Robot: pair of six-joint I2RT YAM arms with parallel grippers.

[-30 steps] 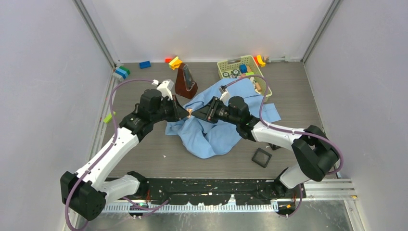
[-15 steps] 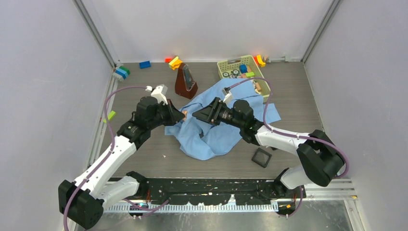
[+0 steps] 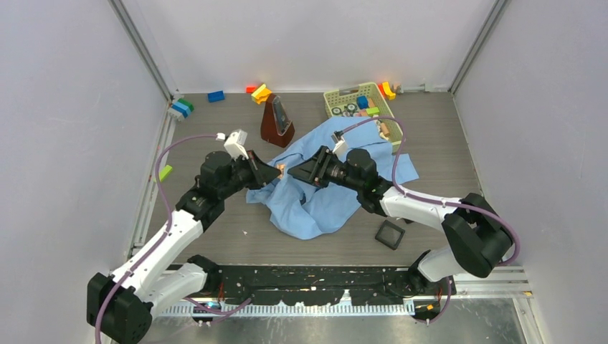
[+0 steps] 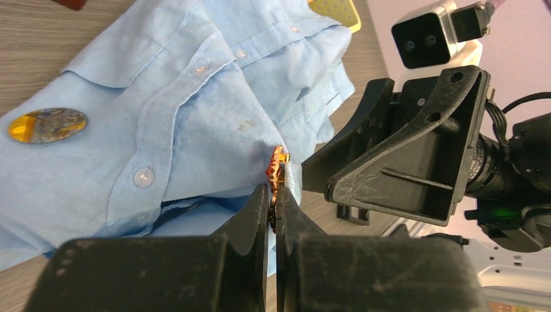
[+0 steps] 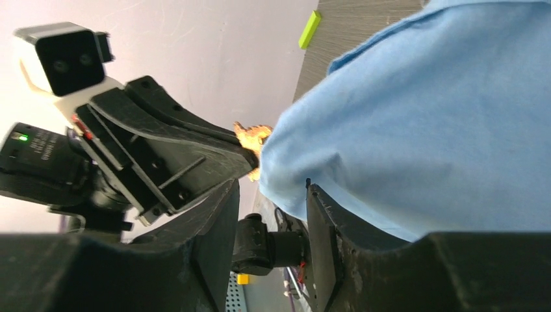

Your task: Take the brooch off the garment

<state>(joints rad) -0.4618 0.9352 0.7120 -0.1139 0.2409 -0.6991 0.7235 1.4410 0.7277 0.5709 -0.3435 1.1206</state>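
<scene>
The light-blue garment (image 3: 323, 204) lies crumpled mid-table, with one fold lifted between the two grippers. A small orange brooch (image 4: 279, 162) sits on that fold's edge; it also shows in the top view (image 3: 282, 168) and the right wrist view (image 5: 252, 138). My left gripper (image 4: 273, 195) is shut on the brooch and a bit of cloth, seen from above (image 3: 275, 172). My right gripper (image 5: 269, 188) is open, jaws apart, the cloth (image 5: 422, 117) resting against its right finger; it faces the left gripper closely (image 3: 294, 172). A second oval gold-and-blue pin (image 4: 47, 125) sits on the shirt.
A brown metronome (image 3: 278, 120) stands behind the shirt. A yellow-green basket (image 3: 337, 97) with small parts is at the back right. A black square frame (image 3: 391, 234) lies near the right arm. Coloured blocks (image 3: 259, 92) lie along the back wall, and a green block (image 3: 165, 173) at the left.
The grippers were already together at the brooch a second ago. The left gripper drew back left with brooch and cloth, then eased back right. The right gripper stayed close, a small gap between them.
</scene>
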